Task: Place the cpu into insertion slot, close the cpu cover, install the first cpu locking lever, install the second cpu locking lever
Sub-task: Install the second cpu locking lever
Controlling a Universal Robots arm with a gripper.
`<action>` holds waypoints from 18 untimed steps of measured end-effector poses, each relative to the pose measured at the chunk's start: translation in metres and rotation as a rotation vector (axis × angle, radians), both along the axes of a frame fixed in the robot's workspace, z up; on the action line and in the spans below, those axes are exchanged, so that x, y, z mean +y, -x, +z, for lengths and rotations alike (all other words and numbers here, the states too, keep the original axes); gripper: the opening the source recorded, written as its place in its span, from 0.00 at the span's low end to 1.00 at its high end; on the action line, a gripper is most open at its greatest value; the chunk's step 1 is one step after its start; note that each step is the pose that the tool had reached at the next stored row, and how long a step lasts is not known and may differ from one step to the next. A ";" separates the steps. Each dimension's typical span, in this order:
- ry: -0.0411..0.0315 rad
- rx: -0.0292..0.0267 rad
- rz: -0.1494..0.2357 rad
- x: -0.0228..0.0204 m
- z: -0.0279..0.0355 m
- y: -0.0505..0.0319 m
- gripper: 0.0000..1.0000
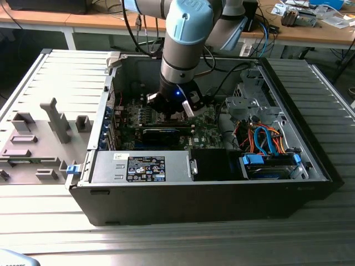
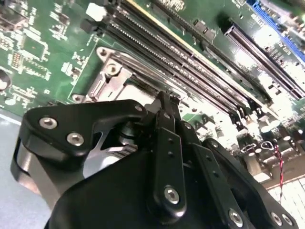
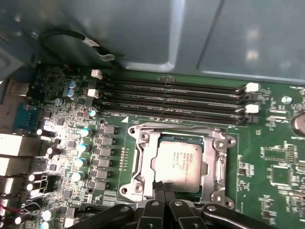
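The gripper (image 3: 161, 187), fingers pressed together, touches the 6 o'clock edge of the chip (image 3: 178, 164), perhaps nudging it flat. The chip sits in the socket (image 3: 220, 164) with its cover apparently down. Beyond, at 12 o'clock, run the memory slots (image 3: 171, 98).

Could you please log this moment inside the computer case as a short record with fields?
setting: open computer case lying on a metal table
arm: reaching down into the case over the motherboard
claw: at the near edge of the socket, fingertips close together
cpu: seated flat in the insertion slot
cpu cover: appears closed around the cpu
memory slots: four long rows beside the socket, all empty
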State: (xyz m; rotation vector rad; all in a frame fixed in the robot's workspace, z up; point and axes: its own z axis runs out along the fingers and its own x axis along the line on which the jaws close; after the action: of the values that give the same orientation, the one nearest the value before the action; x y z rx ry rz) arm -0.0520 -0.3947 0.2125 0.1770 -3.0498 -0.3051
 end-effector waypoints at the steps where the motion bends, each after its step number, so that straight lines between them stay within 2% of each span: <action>1: 0.0064 -0.0001 0.000 0.0013 0.0033 -0.0003 0.11; 3: 0.0219 0.0003 0.000 0.0064 0.0094 -0.0017 0.11; 4: 0.0288 0.0004 0.000 0.0085 0.0106 -0.0022 0.11; 7: 0.0569 0.0013 0.000 0.0151 0.0130 -0.0038 0.11; 8: 0.0720 0.0020 0.000 0.0185 0.0142 -0.0047 0.11; 10: 0.1191 0.0026 0.000 0.0273 0.0190 -0.0064 0.11; 11: 0.1308 0.0029 0.000 0.0295 0.0211 -0.0069 0.11; 13: 0.1393 0.0037 0.000 0.0314 0.0249 -0.0077 0.11; 14: 0.1418 0.0039 0.000 0.0322 0.0287 -0.0081 0.11; 17: 0.1447 0.0042 0.000 0.0327 0.0395 -0.0083 0.11; 18: 0.1448 0.0042 0.000 0.0327 0.0413 -0.0083 0.11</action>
State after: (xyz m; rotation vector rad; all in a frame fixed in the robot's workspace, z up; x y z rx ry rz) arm -0.0436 -0.3620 0.2538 0.1673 -3.0522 -0.0837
